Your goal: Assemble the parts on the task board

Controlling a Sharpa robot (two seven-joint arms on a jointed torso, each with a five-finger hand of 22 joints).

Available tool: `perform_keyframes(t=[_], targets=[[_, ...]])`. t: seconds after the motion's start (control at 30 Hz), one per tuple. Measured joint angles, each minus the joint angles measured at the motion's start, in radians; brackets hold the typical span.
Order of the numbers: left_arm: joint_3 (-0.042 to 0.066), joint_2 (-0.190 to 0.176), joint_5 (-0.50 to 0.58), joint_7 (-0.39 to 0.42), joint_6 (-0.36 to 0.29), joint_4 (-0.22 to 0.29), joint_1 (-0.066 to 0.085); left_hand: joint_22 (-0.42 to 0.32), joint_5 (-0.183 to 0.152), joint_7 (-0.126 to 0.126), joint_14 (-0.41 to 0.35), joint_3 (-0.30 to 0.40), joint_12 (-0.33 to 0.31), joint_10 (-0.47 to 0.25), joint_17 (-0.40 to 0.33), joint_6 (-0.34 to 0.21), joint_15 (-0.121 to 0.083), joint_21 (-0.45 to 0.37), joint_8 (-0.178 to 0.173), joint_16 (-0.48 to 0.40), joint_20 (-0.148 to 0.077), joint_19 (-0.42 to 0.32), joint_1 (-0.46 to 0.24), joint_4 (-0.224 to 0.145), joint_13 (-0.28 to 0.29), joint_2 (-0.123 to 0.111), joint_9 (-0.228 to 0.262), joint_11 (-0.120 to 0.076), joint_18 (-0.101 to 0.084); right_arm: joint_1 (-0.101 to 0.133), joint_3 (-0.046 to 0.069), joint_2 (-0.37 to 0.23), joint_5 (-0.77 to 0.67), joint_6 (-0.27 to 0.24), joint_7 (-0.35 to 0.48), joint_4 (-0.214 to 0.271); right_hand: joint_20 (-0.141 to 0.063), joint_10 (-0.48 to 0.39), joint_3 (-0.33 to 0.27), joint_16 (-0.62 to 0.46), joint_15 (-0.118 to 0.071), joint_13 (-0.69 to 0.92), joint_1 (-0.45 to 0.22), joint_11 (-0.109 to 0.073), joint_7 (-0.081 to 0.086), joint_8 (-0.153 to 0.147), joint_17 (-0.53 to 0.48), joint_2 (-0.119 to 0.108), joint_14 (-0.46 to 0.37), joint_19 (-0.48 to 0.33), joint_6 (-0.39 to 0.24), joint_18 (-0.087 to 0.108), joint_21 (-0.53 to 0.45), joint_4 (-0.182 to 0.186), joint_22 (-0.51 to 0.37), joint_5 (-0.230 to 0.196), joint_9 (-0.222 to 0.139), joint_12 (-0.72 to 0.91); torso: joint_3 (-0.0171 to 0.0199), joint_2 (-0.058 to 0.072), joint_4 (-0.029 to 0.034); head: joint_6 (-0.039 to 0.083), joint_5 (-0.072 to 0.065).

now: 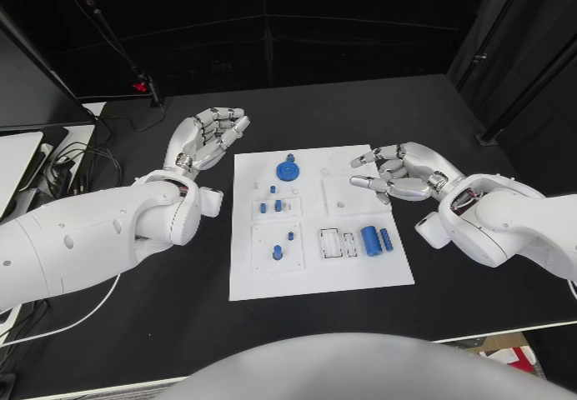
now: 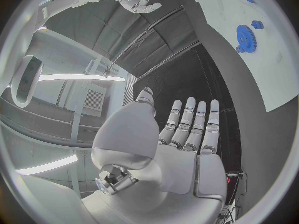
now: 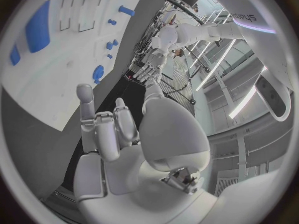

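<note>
The board [image 1: 315,267] lies flat in the middle of the black table [image 1: 120,333], long side running away from the robot. At its far end sits a blue gear [image 1: 288,171] with a small blue knob [image 1: 293,157] just beyond it. Below that, on the left half, a square recess carries a few small blue pegs [image 1: 272,206], and a second recess nearer the robot holds two more pegs [image 1: 283,248]. On the right half near the middle lie two blue cylinders [image 1: 378,241] side by side, the left one fatter, and just beside them are empty rectangular slots [image 1: 337,243].

The left hand [image 1: 211,133] hovers off the board's far left corner, over bare table, palm cupped, fingers bent partway inward and close together, holding nothing. Its wrist view confirms it: the fingers [image 2: 190,129] lie in a neat row, the thumb off to the side, the gear [image 2: 244,35] well away on the white plate.

The right hand [image 1: 403,171] hangs at the board's far right edge, fingers curled loosely inward with gaps between them, tips over the plate's right margin, gripping nothing and touching no part. From its own wrist the fingers [image 3: 102,129] look half bent, with the fat cylinder [image 3: 39,26] in sight beyond them
</note>
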Motion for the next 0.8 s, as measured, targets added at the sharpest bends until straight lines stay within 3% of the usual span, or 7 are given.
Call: perform_keyframes(t=[0.03, 0.17, 0.23, 0.33, 0.43, 0.57, 0.8], targets=[[0.0, 0.001, 0.0, 0.0, 0.0, -0.001, 0.0, 0.0, 0.0, 0.0, 0.0, 0.0, 0.0, 0.0, 0.0, 0.0, 0.0, 0.0, 0.0, 0.0, 0.0, 0.0, 0.0, 0.0, 0.0, 0.0, 0.0, 0.0, 0.0, -0.001, -0.001, -0.009, -0.016, 0.0, -0.006, 0.001, 0.005, 0.025, -0.003, 0.006, 0.004, 0.004, -0.005, 0.004, 0.0, 0.027, 0.0, -0.005, 0.004, 0.044, 0.0, -0.001, 0.062, -0.002, 0.0, 0.009, 0.008, 0.022, -0.0011, 0.0, -0.0006, 0.0, -0.004], [0.0, 0.006, 0.0, 0.0, 0.0, -0.005, 0.0, 0.0, 0.0, 0.0, 0.0, 0.0, 0.004, -0.004, 0.0, 0.0, 0.0, 0.0, 0.0, 0.0, 0.0, 0.0, 0.0, 0.0, 0.0, 0.0, 0.0, -0.004, 0.0, -0.001, -0.017, -0.044, -0.11, -0.003, -0.057, 0.018, 0.024, 0.045, -0.012, 0.01, 0.006, 0.008, -0.041, 0.018, 0.007, 0.149, 0.0, -0.013, 0.006, 0.261, 0.054, -0.071, 0.371, -0.004, 0.0, 0.054, 0.044, 0.041, -0.0055, -0.001, -0.0026, 0.0, -0.019], [0.0, 0.007, 0.0, 0.0, 0.0, -0.006, 0.0, 0.0, 0.0, 0.0, 0.0, 0.0, 0.004, -0.004, 0.0, 0.0, 0.0, 0.0, 0.0, 0.0, 0.0, 0.0, 0.0, 0.0, 0.0, 0.0, 0.0, -0.004, 0.0, -0.002, -0.025, -0.059, -0.163, -0.004, -0.094, 0.025, 0.027, 0.045, -0.013, 0.01, 0.006, 0.008, -0.061, 0.018, 0.01, 0.201, 0.0, -0.02, 0.006, 0.357, 0.061, -0.086, 0.505, -0.002, 0.0, 0.076, 0.058, 0.041, -0.0071, -0.001, -0.0028, 0.0, -0.029], [0.0, 0.008, 0.0, 0.0, 0.0, -0.007, 0.0, -0.001, 0.0, 0.0, 0.0, 0.0, 0.004, -0.004, -0.001, 0.0, 0.0, 0.0, 0.004, 0.004, 0.0, 0.0, 0.0, 0.0, 0.0, 0.0, 0.0, -0.004, 0.0, -0.005, -0.034, -0.073, -0.254, -0.005, -0.17, 0.037, 0.024, 0.05, -0.003, 0.01, 0.004, 0.008, -0.082, 0.006, 0.013, 0.242, 0.0, -0.029, 0.008, 0.394, 0.078, -0.117, 0.629, 0.005, 0.0, 0.091, 0.068, 0.041, -0.0082, -0.002, -0.0036, 0.0, -0.039], [0.0, 0.008, 0.0, 0.0, 0.0, -0.008, 0.0, -0.001, 0.0, 0.0, 0.0, 0.0, 0.004, -0.004, -0.001, 0.0, 0.0, 0.0, 0.004, 0.004, 0.0, 0.0, 0.0, 0.0, 0.0, 0.0, 0.0, -0.004, 0.0, -0.008, -0.039, -0.083, -0.344, -0.005, -0.255, 0.054, 0.018, 0.048, 0.01, 0.01, -0.005, 0.008, -0.098, 0.0, 0.003, 0.259, 0.0, -0.03, 0.006, 0.401, 0.09, -0.141, 0.695, 0.008, 0.001, 0.104, 0.069, 0.041, -0.0087, -0.002, -0.0061, 0.0, -0.045], [0.0, 0.008, 0.0, 0.0, 0.0, -0.008, 0.0, -0.001, 0.004, 0.0, 0.0, 0.0, 0.004, -0.004, -0.002, 0.0, 0.0, 0.0, 0.004, 0.004, 0.0, 0.0, 0.0, 0.0, 0.0, 0.0, 0.0, -0.004, 0.0, -0.011, -0.041, -0.09, -0.435, -0.003, -0.355, 0.066, 0.006, 0.048, 0.012, 0.01, -0.02, 0.008, -0.114, -0.007, -0.002, 0.267, 0.0, -0.025, 0.006, 0.398, 0.121, -0.141, 0.7, 0.005, 0.001, 0.128, 0.069, 0.041, -0.0087, -0.002, -0.0067, 0.0, -0.056], [0.0, 0.006, 0.0, 0.0, 0.001, -0.009, 0.0, -0.002, 0.004, 0.0, 0.0, 0.0, 0.004, -0.004, -0.002, 0.0, 0.0, 0.0, 0.004, 0.004, 0.0, 0.0, 0.0, 0.0, 0.0, 0.0, -0.001, -0.004, 0.0, -0.017, -0.042, -0.087, -0.546, 0.02, -0.487, 0.089, -0.006, 0.049, 0.014, 0.01, -0.031, 0.008, -0.16, -0.015, -0.012, 0.267, 0.0, -0.049, 0.008, 0.403, 0.137, -0.141, 0.7, 0.007, 0.001, 0.135, 0.065, 0.041, -0.0087, -0.002, -0.0063, 0.0, -0.062]])
